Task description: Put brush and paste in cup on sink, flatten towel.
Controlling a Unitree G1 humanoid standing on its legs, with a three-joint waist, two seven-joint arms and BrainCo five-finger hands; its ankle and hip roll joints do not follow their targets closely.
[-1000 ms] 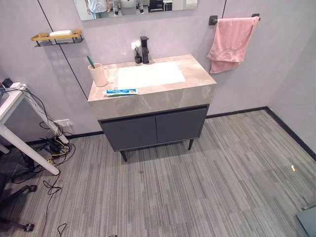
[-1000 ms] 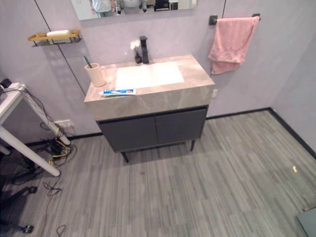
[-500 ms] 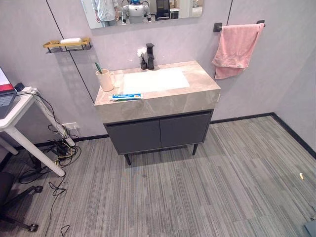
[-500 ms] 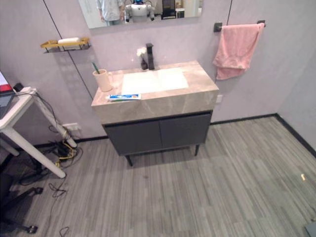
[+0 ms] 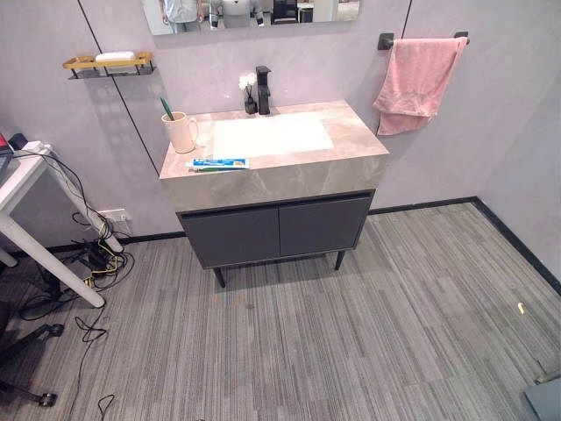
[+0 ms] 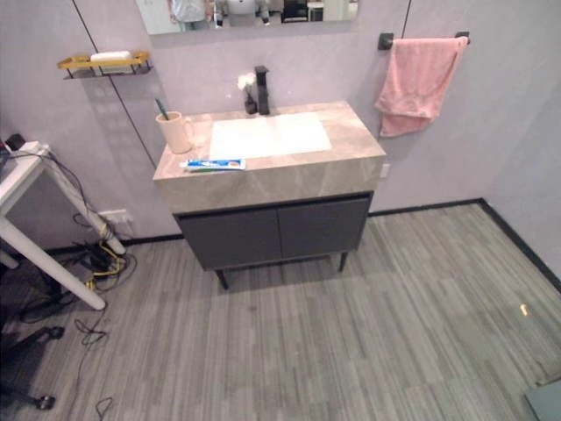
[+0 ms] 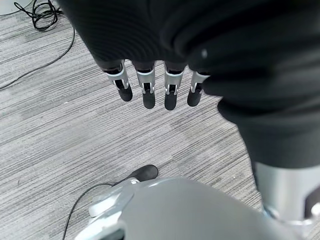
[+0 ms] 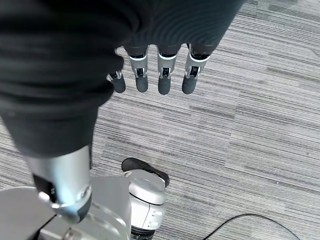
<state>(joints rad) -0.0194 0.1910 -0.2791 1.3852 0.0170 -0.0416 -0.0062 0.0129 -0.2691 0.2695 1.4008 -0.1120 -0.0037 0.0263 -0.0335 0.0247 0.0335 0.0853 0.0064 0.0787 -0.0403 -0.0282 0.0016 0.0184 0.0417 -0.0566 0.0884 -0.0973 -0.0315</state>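
1. A marble-topped sink [image 5: 351, 153] stood against the lilac wall on a dark two-door cabinet [image 5: 276, 230], with a white basin [image 5: 270, 136] set into its top.
2. The cup [image 5: 180, 132], pale pink with a handle, stood upright on the counter's back left corner, just left of the basin.
3. The brush [image 5: 165, 108], with a green handle, already stood in the cup and leaned out over its rim.
4. The paste [image 5: 218, 163], a blue and white tube, lay flat on the counter near the front edge, in front of the cup and apart from it.
5. The towel [image 5: 415, 81], pink, hung bunched and uneven from a dark rail [image 5: 387, 39] on the wall right of the sink.
6. A black tap [image 5: 263, 89] rose behind the basin, with a small vase of white flowers [image 5: 248, 90] just beside it.
7. The left hand [image 7: 150, 85] hung above the striped grey floor [image 5: 351, 342], its fingers straight and relaxed, holding nothing.
8. The right hand [image 8: 155, 75] hung likewise over the floor, fingers straight and empty.
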